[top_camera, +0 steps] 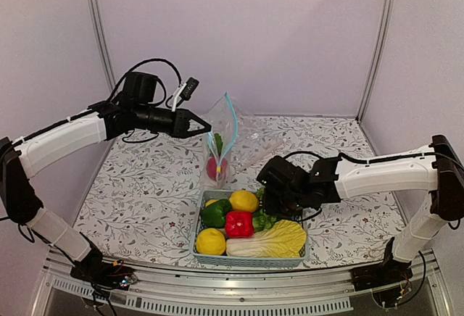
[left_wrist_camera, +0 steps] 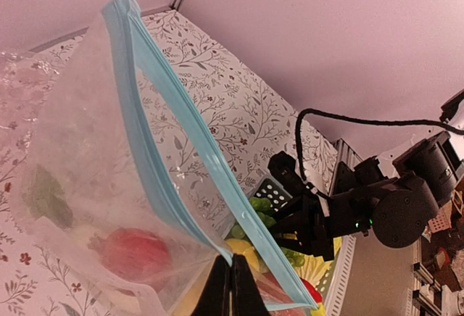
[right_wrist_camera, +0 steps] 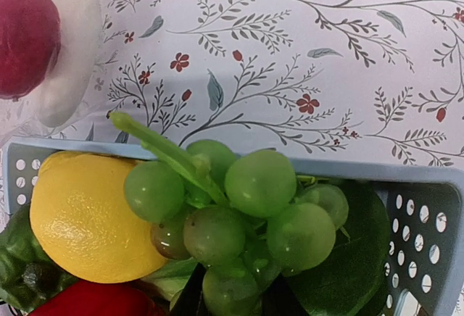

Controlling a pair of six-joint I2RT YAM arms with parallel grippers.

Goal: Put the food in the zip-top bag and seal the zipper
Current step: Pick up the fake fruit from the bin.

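Loading step: left claw (top_camera: 206,127) pinches the zip-top bag (top_camera: 235,133) upright beyond the basket (top_camera: 246,261); right claw (right_wrist_camera: 233,301) sits narrow around its grapes (right_wrist_camera: 243,207) — grip unsure, lift next.

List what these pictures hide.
- Whether the right gripper holds the grapes: right wrist view, fingers cut off by the bottom edge; top view, its body covers them.
- The green item in the bag: left wrist view, blurred by crinkled plastic.
- The basket, right end: top view, under that gripper.

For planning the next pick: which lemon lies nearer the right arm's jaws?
The lemon at the basket's far side, beside the grapes; the other lemon lies front-left.
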